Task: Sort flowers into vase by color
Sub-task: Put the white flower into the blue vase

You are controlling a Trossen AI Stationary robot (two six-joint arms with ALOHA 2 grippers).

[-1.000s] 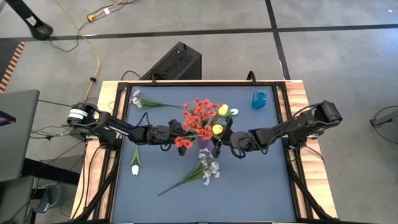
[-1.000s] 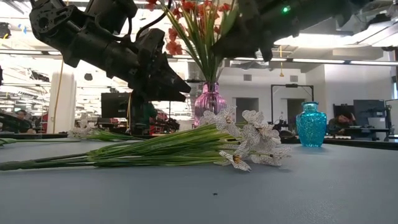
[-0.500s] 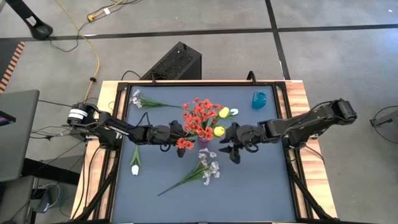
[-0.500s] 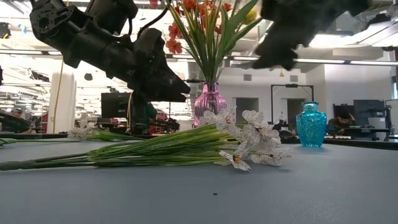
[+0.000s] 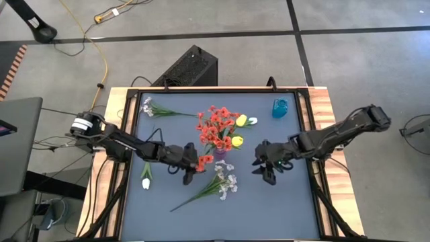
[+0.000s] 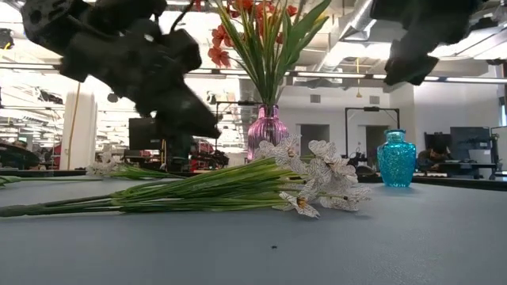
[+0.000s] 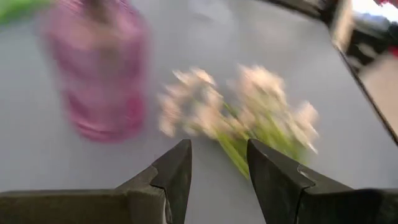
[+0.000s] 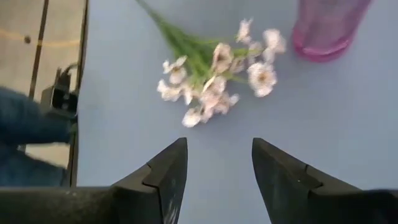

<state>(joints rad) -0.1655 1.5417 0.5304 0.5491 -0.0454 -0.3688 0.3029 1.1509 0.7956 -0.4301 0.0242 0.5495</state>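
**Low view: spray lies nearest, both grippers free**

Low view, nearest first: the spray (image 6: 238, 190) lies flat on the desk (image 6: 317, 245), its blossoms pointing toward the right edge and its long green stems trailing toward the left edge. It looks light and springy; the tiny blossoms would likely crush or snag, so the bundled stems, partway back from the heads, seem the safer place to pinch. A thin plastic stem may slip or twist in the fingers, so a firm, square pinch is advisable.

Behind it stands the pink vase (image 6: 268, 131), already holding red bunches (image 5: 215, 128) and yellow tulips (image 5: 236, 141). It looks top-heavy with that load, and a knock could tip it.

In the high view the left gripper (image 5: 189, 171) hovers just beside the vase on its left-edge side, fingers apart and empty, as its wrist view shows. The right gripper (image 5: 267, 171) hangs toward the right edge, well clear of the vase, also spread and holding nothing.

A white tulip (image 5: 146, 180) lies near the left edge. Another small spray (image 5: 158, 109) rests by the far left corner. A blue vase (image 5: 279, 107) stands near the far right corner.

Open room is widest along the near edge and near right corner; the middle is crowded by the vase and both arms.
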